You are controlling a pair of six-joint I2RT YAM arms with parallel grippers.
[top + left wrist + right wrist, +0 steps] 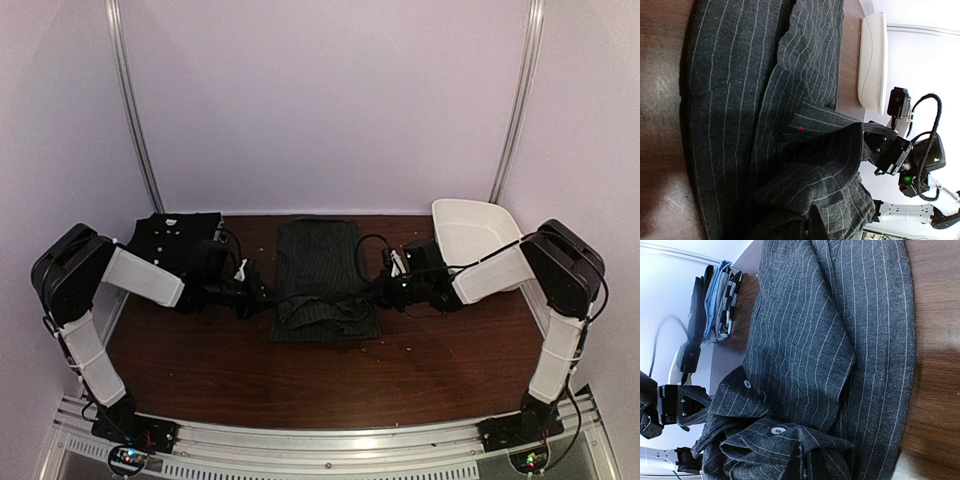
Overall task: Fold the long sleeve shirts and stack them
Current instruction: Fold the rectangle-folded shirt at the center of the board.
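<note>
Own fingers pinching pinstriped shirt (318, 268)

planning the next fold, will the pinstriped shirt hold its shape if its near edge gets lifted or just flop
Probably floppy: the pinstriped shirt bunches and sags between the left pincer and right pincer. It looks thin and likely light, folding into soft creases. Its small buttons might snag while dragging.

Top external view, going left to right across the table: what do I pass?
folded black shirt → left gripper → pinstriped shirt → right gripper → white tub
</note>
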